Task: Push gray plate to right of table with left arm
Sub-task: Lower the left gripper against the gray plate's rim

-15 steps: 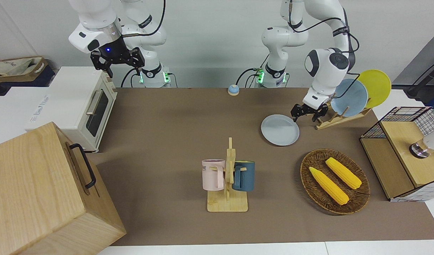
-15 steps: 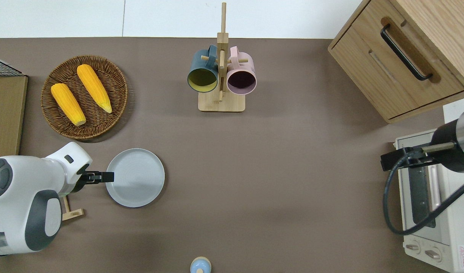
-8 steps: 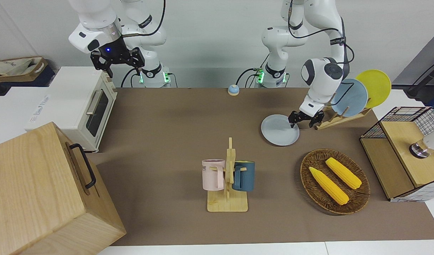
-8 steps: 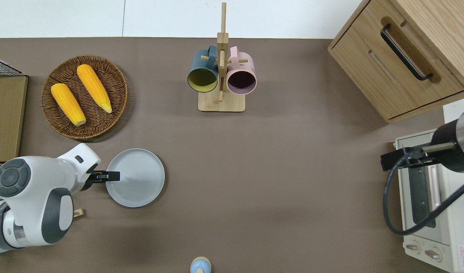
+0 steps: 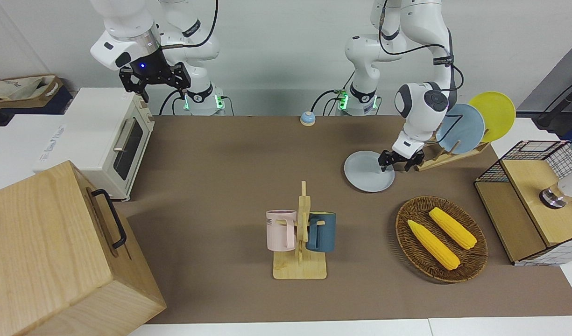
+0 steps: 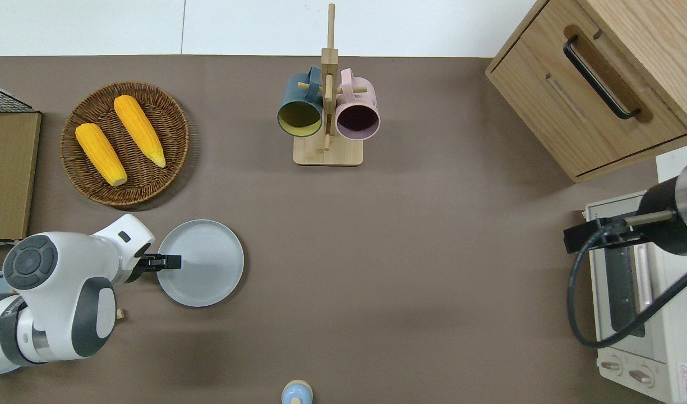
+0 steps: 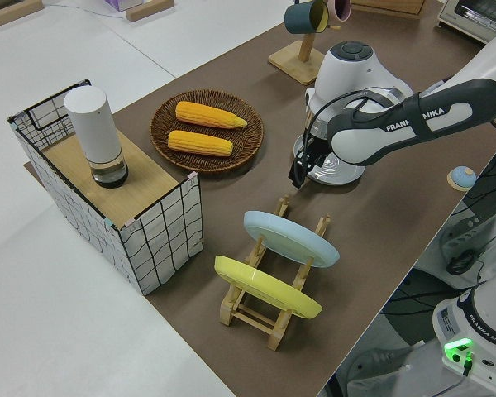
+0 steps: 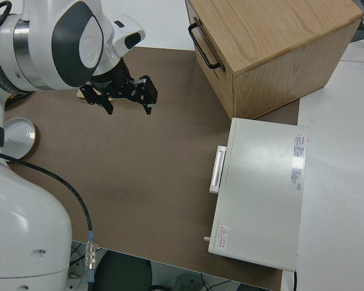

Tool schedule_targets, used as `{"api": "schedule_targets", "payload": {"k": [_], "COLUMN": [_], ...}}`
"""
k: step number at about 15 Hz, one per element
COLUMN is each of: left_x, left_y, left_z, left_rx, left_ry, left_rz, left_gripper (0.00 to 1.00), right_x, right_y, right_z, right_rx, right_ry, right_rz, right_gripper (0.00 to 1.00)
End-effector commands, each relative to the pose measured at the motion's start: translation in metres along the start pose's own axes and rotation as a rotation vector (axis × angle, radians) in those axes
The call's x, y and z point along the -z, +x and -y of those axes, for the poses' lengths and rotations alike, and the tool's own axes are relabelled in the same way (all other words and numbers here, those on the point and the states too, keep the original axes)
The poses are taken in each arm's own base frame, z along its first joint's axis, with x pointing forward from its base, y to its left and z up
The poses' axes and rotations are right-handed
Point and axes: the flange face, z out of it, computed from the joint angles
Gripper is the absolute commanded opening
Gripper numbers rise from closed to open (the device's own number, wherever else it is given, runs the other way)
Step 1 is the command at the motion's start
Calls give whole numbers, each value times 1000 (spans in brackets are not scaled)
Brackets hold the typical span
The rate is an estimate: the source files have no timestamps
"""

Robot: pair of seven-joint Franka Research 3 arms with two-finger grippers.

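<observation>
Gray plate (image 6: 206, 264): flat on the counter (image 6: 410, 269), toward the left arm's end, nearer the robots' edge than the wicker basket (image 6: 125, 143).
Left gripper (image 6: 172, 261): low over the plate's rim on the side toward the left arm's end; fingers apart.
Left arm (image 5: 423, 105): bent down from its base to the plate.
Plate rack (image 7: 269, 302): just beside the plate, toward the counter's left-arm end; holds a blue plate (image 7: 291, 238) and a yellow plate (image 7: 267, 287).
Wicker basket: two corn cobs (image 6: 119, 138) inside.
Right gripper (image 5: 156, 80): parked, fingers apart.
</observation>
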Motion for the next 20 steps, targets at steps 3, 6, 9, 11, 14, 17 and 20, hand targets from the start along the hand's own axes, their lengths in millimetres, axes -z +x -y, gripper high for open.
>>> {"api": "schedule_targets", "payload": {"k": [3, 6, 9, 11, 14, 17, 20], "left_x": [-6, -6, -6, -6, -7, -8, -10], "left_y": [-4, -4, -4, -4, -4, -4, -4], "left_z": [-3, -3, -4, -4, -5, -7, -10], "left_rx": [12, 14, 6, 6, 6, 2, 0], "left_ry": [-7, -7, -6, -6, -6, -6, -7], "left_rz": [-5, -5, -4, -4, -2, 1, 7], "left_gripper": [275, 103, 0, 0, 0, 0, 0], "right_x": [4, 4, 4, 4, 4, 4, 4], "right_y": [-3, -3, -3, -3, -3, -3, -3], "right_z": [-1, -1, -1, -1, -1, -1, -1], "right_rx": [-15, -13, -13, -15, -15, -13, -13], "right_ry": [4, 4, 4, 4, 4, 4, 4], "right_rz": [4, 4, 4, 4, 4, 4, 4], "right_gripper": [983, 983, 983, 983, 983, 983, 983]}}
